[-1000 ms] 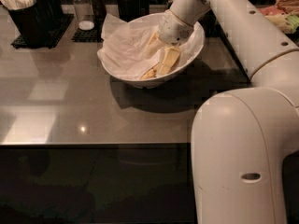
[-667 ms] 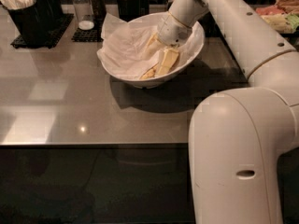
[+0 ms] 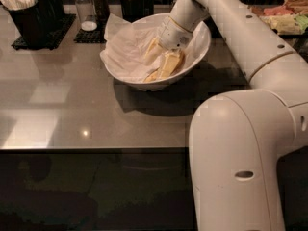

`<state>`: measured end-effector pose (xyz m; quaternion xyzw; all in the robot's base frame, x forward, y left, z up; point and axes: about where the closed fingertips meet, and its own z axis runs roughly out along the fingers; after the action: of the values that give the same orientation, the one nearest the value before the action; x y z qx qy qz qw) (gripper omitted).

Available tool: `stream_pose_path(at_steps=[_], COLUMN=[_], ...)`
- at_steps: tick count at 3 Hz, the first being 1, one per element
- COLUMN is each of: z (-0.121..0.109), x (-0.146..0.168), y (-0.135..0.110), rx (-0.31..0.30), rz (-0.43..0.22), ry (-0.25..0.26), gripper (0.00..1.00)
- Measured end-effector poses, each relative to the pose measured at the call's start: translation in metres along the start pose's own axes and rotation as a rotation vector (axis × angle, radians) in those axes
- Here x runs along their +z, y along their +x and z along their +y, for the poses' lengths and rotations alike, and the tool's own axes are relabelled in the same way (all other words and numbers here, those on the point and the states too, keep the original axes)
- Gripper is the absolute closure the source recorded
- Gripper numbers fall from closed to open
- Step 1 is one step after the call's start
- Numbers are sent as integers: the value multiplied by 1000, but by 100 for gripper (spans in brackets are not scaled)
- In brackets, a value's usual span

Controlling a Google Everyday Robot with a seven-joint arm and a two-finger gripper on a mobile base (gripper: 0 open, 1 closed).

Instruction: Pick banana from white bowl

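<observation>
Little has changed over the last second: the gripper (image 3: 163,61) stays sunk in the bowl (image 3: 155,83), and the whole arm, gripper included, has edged slightly to the left, the gripper sinking a little.

The arm (image 3: 240,37) comes in from the right, crosses over the bowl's far right rim and slopes down into it. The gripper sits low in the bowl's middle, right against the paper (image 3: 124,49) that lines it. Whether it grasps anything or is released, I cannot tell.

The banana (image 3: 160,73) is in the bowl, on the paper, directly at the gripper. Only a pale yellow stretch of it shows, running down and to the left from under the gripper, and it is hard to separate from the gripper's own pale parts.

The bowl stands on a grey table (image 3: 72,105), toward its far side, and throws a dark shadow to the front and right. The paper rises in a peak above the bowl's left rim.

Behind the bowl, along the far edge, stand a black cup (image 3: 30,22) of white utensils on a black mat (image 3: 45,36), two shakers (image 3: 84,11) and another black cup (image 3: 135,5) holding sticks. Coloured packets (image 3: 288,14) lie at the far right.
</observation>
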<state>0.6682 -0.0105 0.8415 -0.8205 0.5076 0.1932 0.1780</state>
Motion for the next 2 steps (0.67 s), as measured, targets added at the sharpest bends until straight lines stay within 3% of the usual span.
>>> stream_pose_path(at_steps=[2], z=[2], x=[8], y=[0], rx=[-4], rz=[-1], ry=[-17], gripper=[84])
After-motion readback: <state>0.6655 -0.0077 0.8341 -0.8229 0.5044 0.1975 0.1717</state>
